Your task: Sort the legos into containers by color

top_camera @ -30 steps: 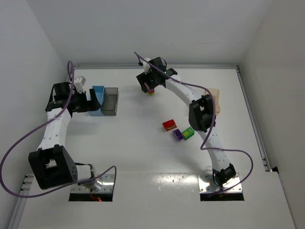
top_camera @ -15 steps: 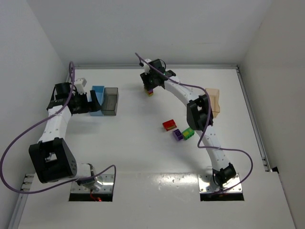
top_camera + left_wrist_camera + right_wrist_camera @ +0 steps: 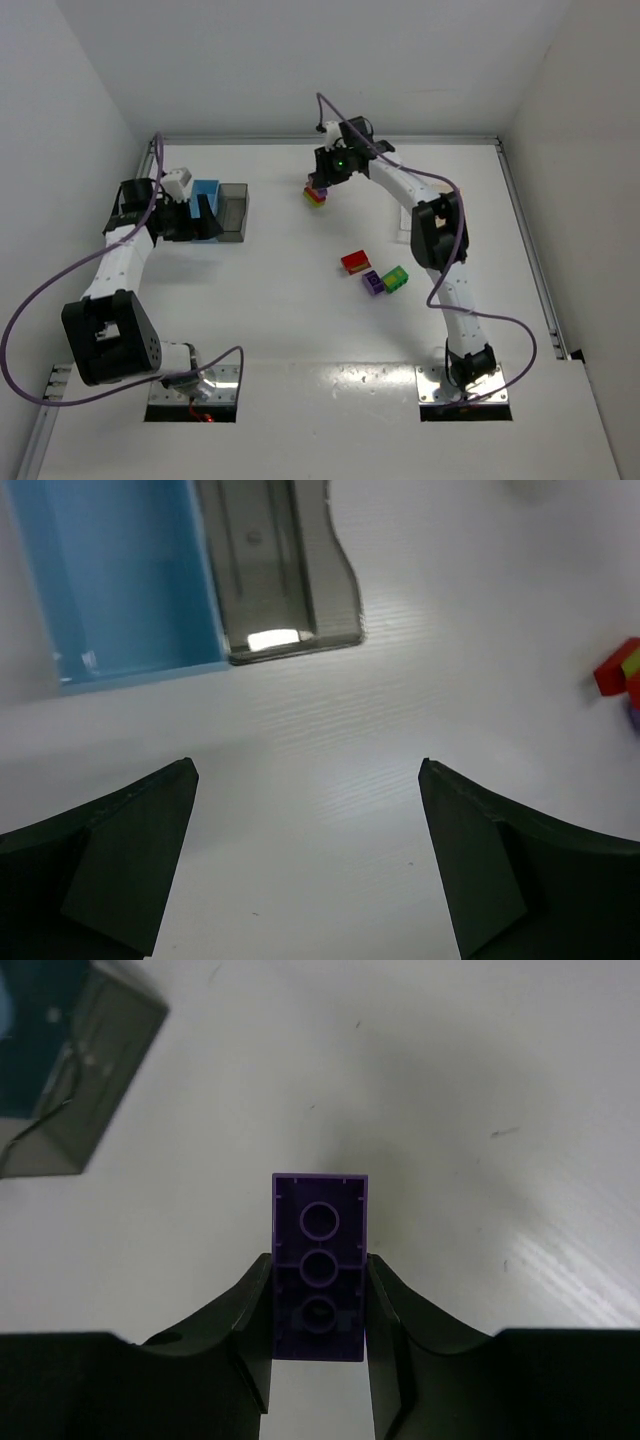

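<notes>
Right gripper [image 3: 319,1270] pinches a purple brick [image 3: 320,1220] far-centre on the table [image 3: 300,320]. Its wrist view shows that brick's hollow underside, while the top view shows a purple, green and red clump [image 3: 316,197] at the gripper. Left gripper [image 3: 307,770] hangs spread near the blue bin [image 3: 110,580] and grey bin [image 3: 270,570]. A second ago the right jaws were still wide.

White tabletop [image 3: 280,310], plain white walls [image 3: 330,60], possibly a metal rail [image 3: 529,250] along right edge
</notes>
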`<state>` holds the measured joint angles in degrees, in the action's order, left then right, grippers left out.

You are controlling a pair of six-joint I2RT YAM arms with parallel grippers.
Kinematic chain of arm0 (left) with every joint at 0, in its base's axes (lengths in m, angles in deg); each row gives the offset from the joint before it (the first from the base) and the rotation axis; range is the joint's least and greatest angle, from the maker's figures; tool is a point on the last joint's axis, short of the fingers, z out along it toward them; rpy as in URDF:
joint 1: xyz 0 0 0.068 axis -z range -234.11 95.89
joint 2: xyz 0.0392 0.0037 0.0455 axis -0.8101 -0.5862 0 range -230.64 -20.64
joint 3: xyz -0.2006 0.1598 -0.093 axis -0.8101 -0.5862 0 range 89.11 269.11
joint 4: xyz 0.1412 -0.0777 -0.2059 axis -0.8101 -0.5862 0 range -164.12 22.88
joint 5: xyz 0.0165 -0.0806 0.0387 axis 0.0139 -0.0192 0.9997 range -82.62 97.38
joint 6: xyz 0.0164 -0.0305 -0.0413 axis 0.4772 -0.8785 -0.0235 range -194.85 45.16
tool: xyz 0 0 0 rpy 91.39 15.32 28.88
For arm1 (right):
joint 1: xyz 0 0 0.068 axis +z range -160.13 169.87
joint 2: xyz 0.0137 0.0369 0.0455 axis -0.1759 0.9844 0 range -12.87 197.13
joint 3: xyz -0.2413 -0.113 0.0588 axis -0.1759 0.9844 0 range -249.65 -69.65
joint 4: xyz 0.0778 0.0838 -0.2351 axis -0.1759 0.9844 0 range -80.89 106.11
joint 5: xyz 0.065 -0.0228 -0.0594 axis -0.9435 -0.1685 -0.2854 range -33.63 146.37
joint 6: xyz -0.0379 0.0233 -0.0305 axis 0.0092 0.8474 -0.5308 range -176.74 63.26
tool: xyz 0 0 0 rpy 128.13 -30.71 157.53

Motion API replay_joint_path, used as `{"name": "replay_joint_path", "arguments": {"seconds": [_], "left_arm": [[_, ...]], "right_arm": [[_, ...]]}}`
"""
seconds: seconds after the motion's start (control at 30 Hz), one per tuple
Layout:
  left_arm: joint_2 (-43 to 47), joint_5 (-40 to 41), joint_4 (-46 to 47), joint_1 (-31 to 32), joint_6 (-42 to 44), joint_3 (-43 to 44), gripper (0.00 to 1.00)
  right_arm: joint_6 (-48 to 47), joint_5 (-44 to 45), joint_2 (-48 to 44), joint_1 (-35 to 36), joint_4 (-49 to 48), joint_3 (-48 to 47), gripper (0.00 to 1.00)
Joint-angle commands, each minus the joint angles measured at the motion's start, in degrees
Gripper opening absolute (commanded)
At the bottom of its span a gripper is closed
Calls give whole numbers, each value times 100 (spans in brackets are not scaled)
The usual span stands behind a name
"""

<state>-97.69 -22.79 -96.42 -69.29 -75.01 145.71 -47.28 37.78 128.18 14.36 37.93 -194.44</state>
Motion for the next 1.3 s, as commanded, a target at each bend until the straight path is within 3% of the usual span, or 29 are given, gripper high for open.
{"name": "replay_joint_path", "arguments": {"seconds": [0.0,0.17,0.27,0.33,0.37,0.6,0.93,1.27], "left_arm": [[436,-822,82,322,350,-254,100],[543,-2094,82,893,676,-553,100],[245,-2580,82,1131,676,-387,100],[69,-3098,82,1254,623,-186,100],[-115,-3422,82,1306,623,-123,100],[-784,-4319,82,1536,676,430,100],[-1505,-4884,82,1650,737,879,100],[-1637,-5262,30,1703,737,1046,88]], "right_arm": [[741,-1680,-999,-374,-358,577,0],[1821,-4286,-1809,-691,-1736,1973,0],[3445,-5283,-1985,-744,-3746,2871,0],[4044,-5575,-2056,-569,-4635,3170,0],[4047,-5777,-2056,-516,-4640,3172,0],[4626,-6209,-2161,-191,-5658,3751,0],[4627,-6315,-2223,-23,-5712,3857,0],[4627,-6315,-1924,232,-5712,3497,0]]}}
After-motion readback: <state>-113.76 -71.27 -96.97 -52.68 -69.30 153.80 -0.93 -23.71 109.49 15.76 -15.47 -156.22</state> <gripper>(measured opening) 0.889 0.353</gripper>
